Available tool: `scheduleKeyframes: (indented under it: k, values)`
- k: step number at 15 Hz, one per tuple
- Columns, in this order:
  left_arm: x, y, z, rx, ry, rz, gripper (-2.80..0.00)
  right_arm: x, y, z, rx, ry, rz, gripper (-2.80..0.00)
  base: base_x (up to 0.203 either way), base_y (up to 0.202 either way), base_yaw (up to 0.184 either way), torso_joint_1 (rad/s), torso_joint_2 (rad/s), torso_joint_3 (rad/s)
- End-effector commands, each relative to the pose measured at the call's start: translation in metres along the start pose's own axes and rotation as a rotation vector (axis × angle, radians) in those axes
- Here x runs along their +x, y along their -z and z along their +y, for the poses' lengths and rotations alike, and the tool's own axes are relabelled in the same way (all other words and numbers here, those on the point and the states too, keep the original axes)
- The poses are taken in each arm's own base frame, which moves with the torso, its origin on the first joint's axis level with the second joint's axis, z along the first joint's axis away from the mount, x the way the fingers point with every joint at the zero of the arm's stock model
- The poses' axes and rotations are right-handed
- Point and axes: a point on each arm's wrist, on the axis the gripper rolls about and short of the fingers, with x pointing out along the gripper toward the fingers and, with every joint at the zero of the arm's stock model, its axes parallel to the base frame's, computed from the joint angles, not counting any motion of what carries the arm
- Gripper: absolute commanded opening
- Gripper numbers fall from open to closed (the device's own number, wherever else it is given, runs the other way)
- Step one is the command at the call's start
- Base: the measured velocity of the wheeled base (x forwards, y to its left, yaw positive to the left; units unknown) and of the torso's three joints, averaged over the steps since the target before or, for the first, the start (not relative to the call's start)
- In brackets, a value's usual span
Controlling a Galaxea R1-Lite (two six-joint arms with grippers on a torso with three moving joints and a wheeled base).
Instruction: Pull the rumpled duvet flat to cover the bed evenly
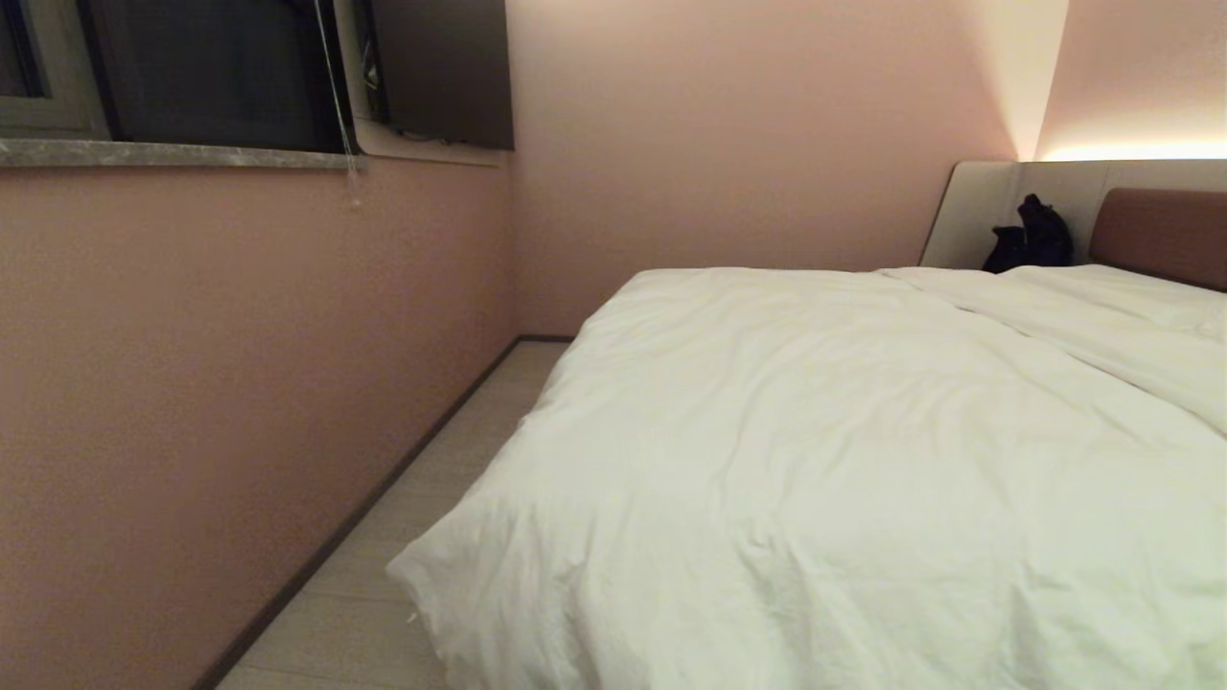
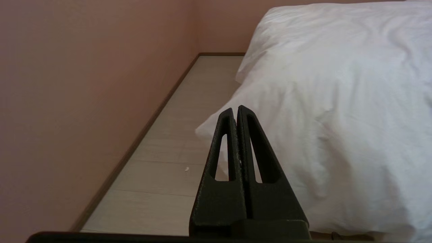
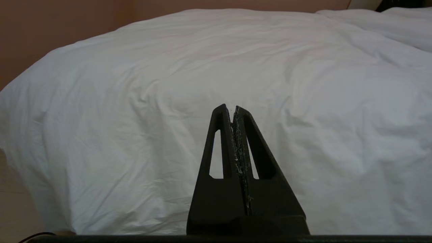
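A puffy white duvet (image 1: 824, 450) lies spread over the bed, wrinkled, with its near corner (image 1: 422, 575) drooping over the foot end toward the floor. The bed's grey-beige headboard (image 1: 987, 211) and reddish-brown padded section (image 1: 1160, 235) show at the far right. Neither arm is in the head view. My left gripper (image 2: 235, 109) is shut and empty, short of the duvet (image 2: 337, 101) corner, over the floor strip. My right gripper (image 3: 228, 108) is shut and empty, facing the hanging foot side of the duvet (image 3: 216, 67) without touching it.
A pink wall (image 1: 240, 383) runs along the left with a window sill (image 1: 173, 153) above. Between wall and bed lies a narrow strip of pale floor (image 1: 451, 450). A dark bag-like object (image 1: 1035, 235) sits against the headboard. A small white speck (image 2: 186, 168) lies on the floor.
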Motion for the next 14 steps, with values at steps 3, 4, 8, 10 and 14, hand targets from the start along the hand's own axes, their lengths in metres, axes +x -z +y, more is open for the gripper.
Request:
scheduleKeyframes:
  k: [3, 4, 8, 10, 14]
  values:
    - [0.0000, 0.0001, 0.0000, 0.003, 0.000, 0.001, -2.80, 0.0000, -0.0001, 0.0000, -0.001, 0.000, -0.001, -2.80, 0.000, 0.196, 0.003, 0.002, 0.00, 0.005]
    - [0.0001, 0.0001, 0.0000, 0.003, 0.000, 0.002, -2.80, 0.0000, -0.0001, 0.0000, -0.001, 0.000, -0.001, -2.80, 0.000, 0.196, -0.001, 0.001, 0.01, 0.003]
    - [0.0000, -0.0001, 0.0000, 0.002, 0.000, -0.001, -2.80, 0.0000, -0.0001, 0.0000, -0.001, 0.000, -0.001, -2.80, 0.000, 0.196, 0.002, 0.003, 0.00, 0.003]
    - [0.0000, -0.0001, 0.0000, 0.000, 0.000, -0.001, -2.80, 0.0000, -0.0001, 0.0000, -0.001, 0.000, -0.001, -2.80, 0.000, 0.196, -0.001, 0.002, 0.00, 0.000]
    - [0.0000, -0.0001, 0.0000, 0.000, 0.000, -0.001, -2.80, 0.0000, -0.0001, 0.0000, -0.001, 0.000, -0.001, -2.80, 0.000, 0.195, -0.002, 0.004, 0.00, 0.002]
